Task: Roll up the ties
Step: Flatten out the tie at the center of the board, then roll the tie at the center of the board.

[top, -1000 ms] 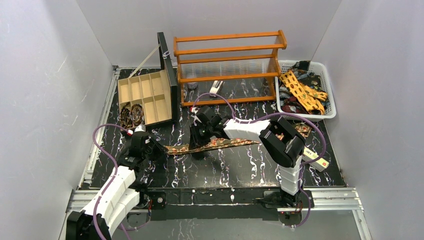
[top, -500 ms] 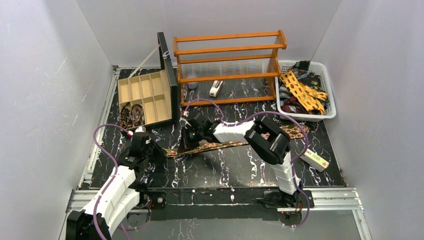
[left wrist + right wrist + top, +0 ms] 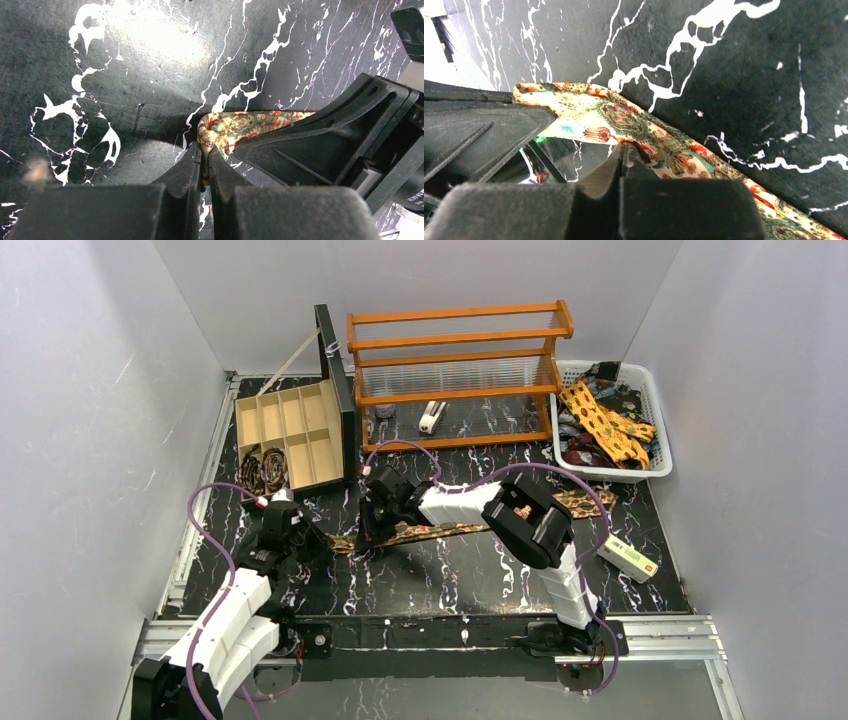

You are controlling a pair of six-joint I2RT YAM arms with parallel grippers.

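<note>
One of the ties, brown-red with gold-green motifs, lies as a flat strip across the black marbled table. My left gripper is shut on its left end; the left wrist view shows the folded end pinched between the fingertips. Just right of it, my right gripper is shut on the same tie. In the right wrist view its tips meet on the near edge of the fabric. The two grippers are almost touching. Two rolled ties sit in the wooden box.
The open wooden compartment box stands at the back left. An orange wooden rack is at the back centre. At the back right a white basket holds several loose ties. A small white-and-red box lies near the right arm.
My right gripper slid left along the tie toward the left gripper and closed on it. The left gripper kept its hold and barely moved.
</note>
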